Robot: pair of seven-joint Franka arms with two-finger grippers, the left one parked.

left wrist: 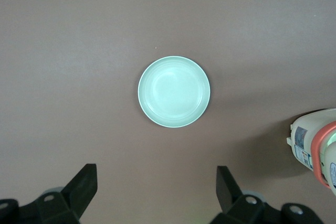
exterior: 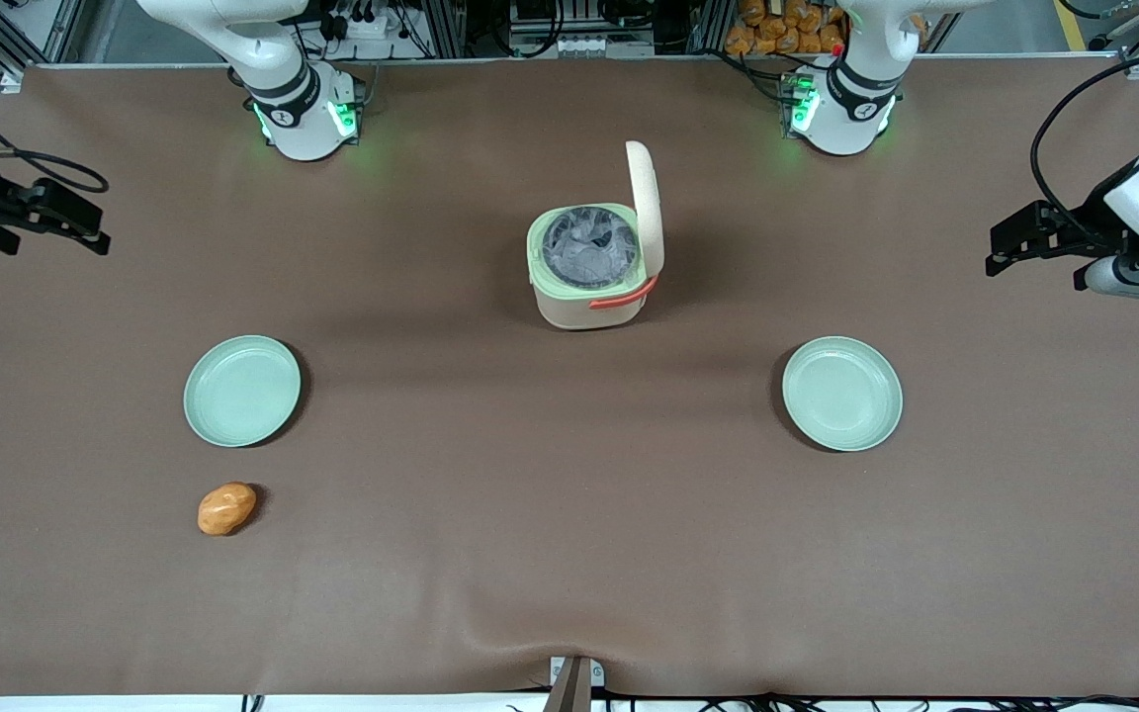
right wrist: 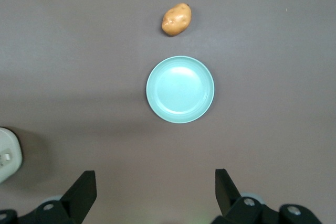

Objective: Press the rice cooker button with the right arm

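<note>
Currently my fingers (right wrist: 152, 195) hang spread wide and empty above the desk (exterior: 550, 514), near a green plate (right wrist: 180, 89), well apart from the open-lidded rice cooker (exterior: 593, 265).

A brown table (exterior: 569, 554) lay under everything. Two pale green plates sat on it, one (exterior: 242, 390) toward the working arm's end, the other (exterior: 842, 393) toward the parked arm's end, both bare. A potato (exterior: 226, 508) lay near the first plate, nearer the front camera, not touching it.
</note>
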